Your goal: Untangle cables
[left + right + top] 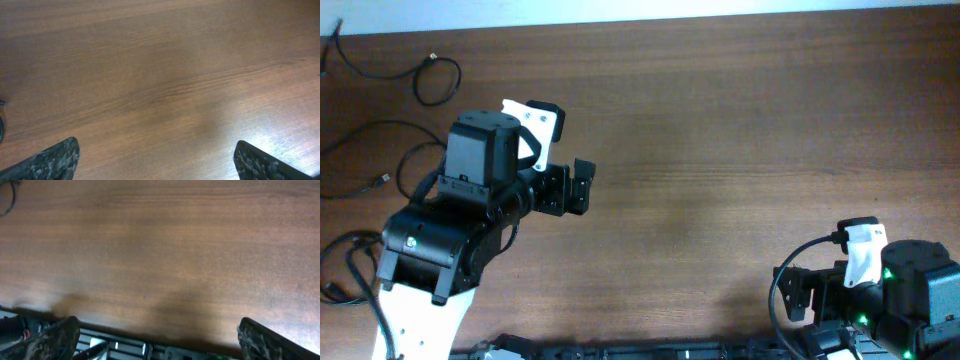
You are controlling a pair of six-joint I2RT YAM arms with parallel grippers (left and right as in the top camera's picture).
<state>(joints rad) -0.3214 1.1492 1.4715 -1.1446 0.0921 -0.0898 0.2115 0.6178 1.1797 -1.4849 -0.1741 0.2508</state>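
Brown wood-grain table (740,130) bears all items. Black two-finger left gripper (568,188): jaws wide apart, nothing held. Black right gripper (157,327), well right of the left gripper: likewise wide, empty. Thin black cables (438,75): loose loops, well left of the left gripper.

Robotics lab, wooden table (740,130), left arm (470,200), right arm (910,290)

Soft, even light, mild glare
We see a pale sheen on the table (280,117) in the left wrist view; the right wrist view looks slightly blurred.
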